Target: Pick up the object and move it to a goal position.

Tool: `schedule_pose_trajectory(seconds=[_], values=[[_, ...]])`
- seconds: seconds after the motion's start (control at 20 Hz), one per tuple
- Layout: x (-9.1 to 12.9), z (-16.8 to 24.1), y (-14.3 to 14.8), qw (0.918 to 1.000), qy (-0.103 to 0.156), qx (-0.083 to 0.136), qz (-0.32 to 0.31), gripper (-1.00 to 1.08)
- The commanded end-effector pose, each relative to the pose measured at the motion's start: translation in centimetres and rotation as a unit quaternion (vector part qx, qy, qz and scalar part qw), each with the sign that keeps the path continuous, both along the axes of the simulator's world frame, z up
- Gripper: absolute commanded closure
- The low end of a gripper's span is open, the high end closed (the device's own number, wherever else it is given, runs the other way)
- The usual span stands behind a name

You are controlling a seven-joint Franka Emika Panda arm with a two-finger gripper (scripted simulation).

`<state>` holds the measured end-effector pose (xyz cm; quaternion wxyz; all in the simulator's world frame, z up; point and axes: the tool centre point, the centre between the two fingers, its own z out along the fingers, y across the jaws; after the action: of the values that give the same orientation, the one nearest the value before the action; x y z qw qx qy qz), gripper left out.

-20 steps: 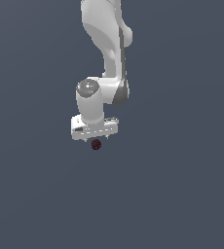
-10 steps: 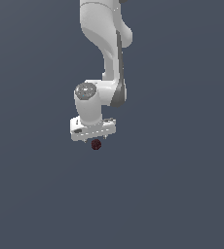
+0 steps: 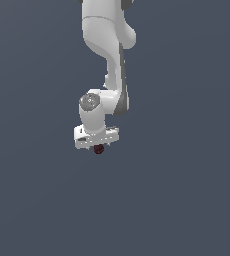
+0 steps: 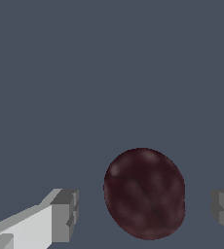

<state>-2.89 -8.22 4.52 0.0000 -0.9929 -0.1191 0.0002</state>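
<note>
Between my jaws: ball (image 4: 144,193) centred, untouched | gripper (image 4: 143,210) spread, both pads clear | I'd close for 1 grasp.

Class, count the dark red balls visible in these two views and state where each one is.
1. The dark red ball sits between the gripper's fingers, with gaps on both sides. No other shows.

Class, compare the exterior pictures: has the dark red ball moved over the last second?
No visible shift. The ball sits at the same spot in the exterior view, just under the gripper; the plain grey background offers no fixed landmark, so only the frame edges serve.
</note>
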Motion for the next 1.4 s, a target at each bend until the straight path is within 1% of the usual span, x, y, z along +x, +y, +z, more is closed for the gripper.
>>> schedule_pose_trajectory(seconds=[0.0, 0.25, 0.3, 0.95, 1.15, 1.35], values=[[0.0, -1.0, 0.0, 1.0000, 0.000, 0.000, 0.001, -0.92], [0.1, -1.7, 0.0, 1.0000, 0.000, 0.000, 0.001, -0.92], [0.1, -1.7, 0.0, 1.0000, 0.000, 0.000, 0.001, 1.08], [0.2, -1.4, 0.0, 1.0000, 0.000, 0.000, 0.000, 1.08], [0.6, -0.3, 0.1, 1.0000, 0.000, 0.000, 0.000, 1.08], [1.5, 1.7, 0.3, 1.0000, 0.000, 0.000, 0.000, 1.08]])
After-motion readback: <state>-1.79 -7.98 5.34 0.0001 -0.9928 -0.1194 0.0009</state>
